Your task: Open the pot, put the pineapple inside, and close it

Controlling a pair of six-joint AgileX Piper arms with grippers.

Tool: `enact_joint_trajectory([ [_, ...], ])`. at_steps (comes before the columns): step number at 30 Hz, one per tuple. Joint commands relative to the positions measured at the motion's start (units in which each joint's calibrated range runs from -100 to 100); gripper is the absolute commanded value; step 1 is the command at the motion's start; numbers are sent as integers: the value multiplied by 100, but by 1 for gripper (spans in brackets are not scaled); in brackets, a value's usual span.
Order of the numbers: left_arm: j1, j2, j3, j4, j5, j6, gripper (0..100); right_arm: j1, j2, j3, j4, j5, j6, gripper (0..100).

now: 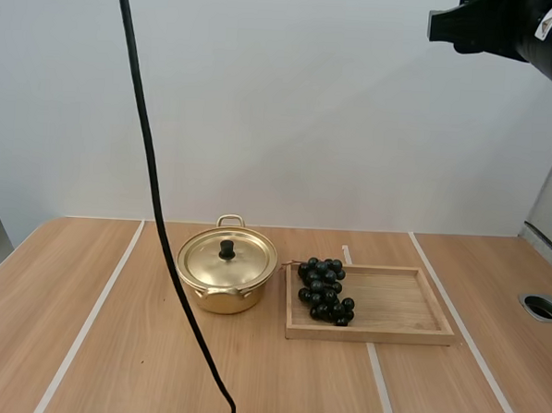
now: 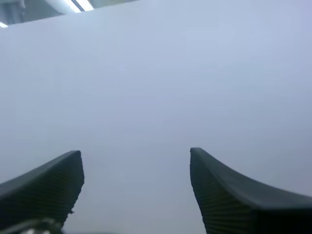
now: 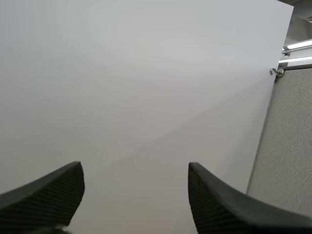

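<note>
A golden pot (image 1: 223, 292) stands on the table left of centre, and its lid (image 1: 227, 258) with a black knob rests shut on it. Right beside the pot, a bunch of dark grapes (image 1: 325, 290) lies at the left end of a wooden tray (image 1: 405, 310). My right arm (image 1: 512, 29) hangs high over the table's far right, well away from both. My left gripper (image 2: 134, 152) is open, its ribbed fingers wide apart, and it faces a blank white wall. My right gripper (image 3: 134, 165) is open too, holding nothing and facing the same wall.
Pale tape lines (image 1: 94, 313) run across the wooden table. A round cable hole (image 1: 542, 306) sits near the table's right edge. A grey partition (image 3: 287, 146) stands beside the white wall.
</note>
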Motion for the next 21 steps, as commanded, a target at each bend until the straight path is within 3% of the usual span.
enact_joint_trajectory([
  [1,97,-957,822,-265,-524,263,100,-28,-52,13,28,-19,-44,100],
  [5,97,-1316,1202,-669,-122,989,100,-28,-52,13,28,-188,-54,100],
  [8,97,-1584,1411,-953,765,1059,100,-28,-52,13,28,-232,-54,100],
  [12,97,-2035,1748,-1746,1300,1153,100,-28,-52,13,36,-247,-54,100],
  [14,97,-2515,2008,-2577,1320,1658,100,-28,-52,13,36,-253,-54,100],
  [16,97,-2802,2051,-2908,1356,1890,100,-28,-52,13,52,-251,-54,100],
  [21,97,-3348,2057,-3135,1280,1360,100,-28,-52,13,-23,-251,-54,100],
])
